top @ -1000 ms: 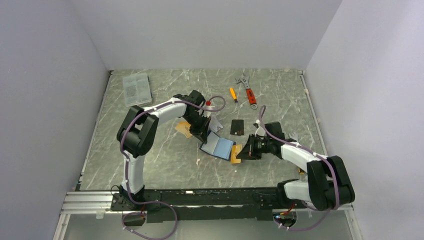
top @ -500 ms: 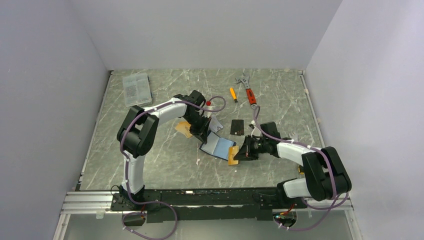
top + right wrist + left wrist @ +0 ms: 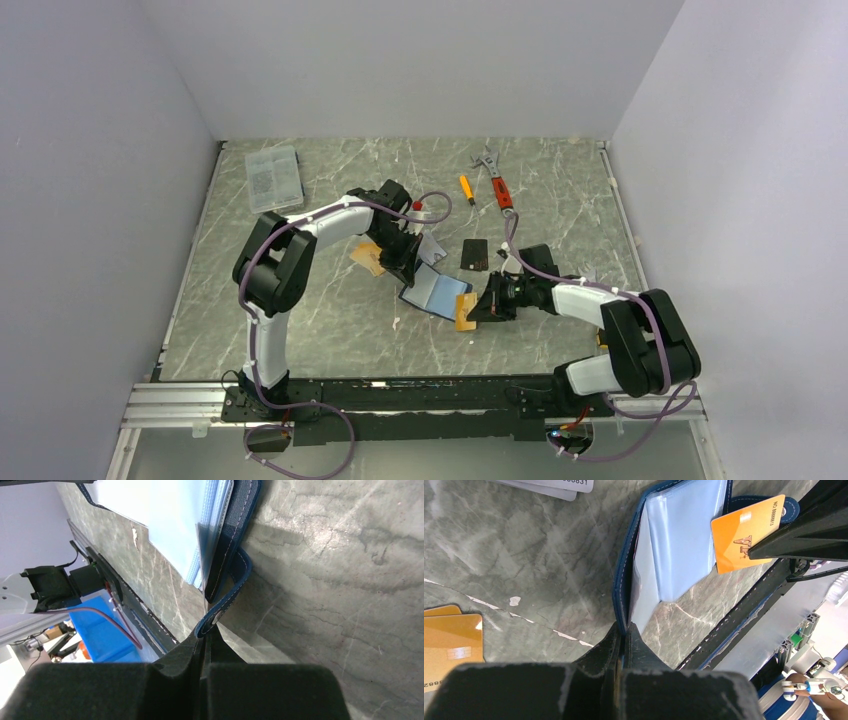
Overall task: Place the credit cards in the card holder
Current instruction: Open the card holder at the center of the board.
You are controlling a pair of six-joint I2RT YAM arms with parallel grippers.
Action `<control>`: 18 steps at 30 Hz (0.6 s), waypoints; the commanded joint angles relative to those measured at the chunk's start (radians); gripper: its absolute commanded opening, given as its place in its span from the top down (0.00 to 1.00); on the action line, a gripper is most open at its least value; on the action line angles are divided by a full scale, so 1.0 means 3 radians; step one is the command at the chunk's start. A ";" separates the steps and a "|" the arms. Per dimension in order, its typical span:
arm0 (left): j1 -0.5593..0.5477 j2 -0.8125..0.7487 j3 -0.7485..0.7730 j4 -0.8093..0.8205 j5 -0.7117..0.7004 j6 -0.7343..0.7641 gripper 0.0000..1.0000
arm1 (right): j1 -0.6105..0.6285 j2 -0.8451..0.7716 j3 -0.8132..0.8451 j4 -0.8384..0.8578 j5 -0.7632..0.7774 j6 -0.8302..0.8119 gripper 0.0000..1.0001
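The left tool (image 3: 623, 630) is closed tight on the cover edge of the card holder (image 3: 684, 545), spread on the table (image 3: 524, 555) just ahead of it. An orange card (image 3: 744, 532) is pinched in the closed right tool (image 3: 206, 631), with the snap tab (image 3: 234, 587) curling at its tips. The card could be snagged on that tab or sleeve edges and bent, or the holder dragged askew.

We look down from high above on the whole tabletop (image 3: 330, 330); both wrist cameras peer close along it, sharing the open wallet (image 3: 679, 540).
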 commanded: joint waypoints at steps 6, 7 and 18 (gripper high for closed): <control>-0.0019 -0.0209 0.0000 0.0032 -0.0032 0.0067 1.00 | 0.0003 -0.0151 -0.0058 -0.0013 0.0171 0.0014 1.00; -0.0017 -0.0213 -0.0001 0.0032 -0.0036 0.0066 1.00 | 0.0002 -0.0143 -0.0053 -0.0021 0.0169 0.0010 1.00; -0.0019 -0.0216 -0.0017 0.0051 -0.0034 0.0062 1.00 | -0.0019 -0.0131 -0.0100 -0.0020 0.0189 0.0022 1.00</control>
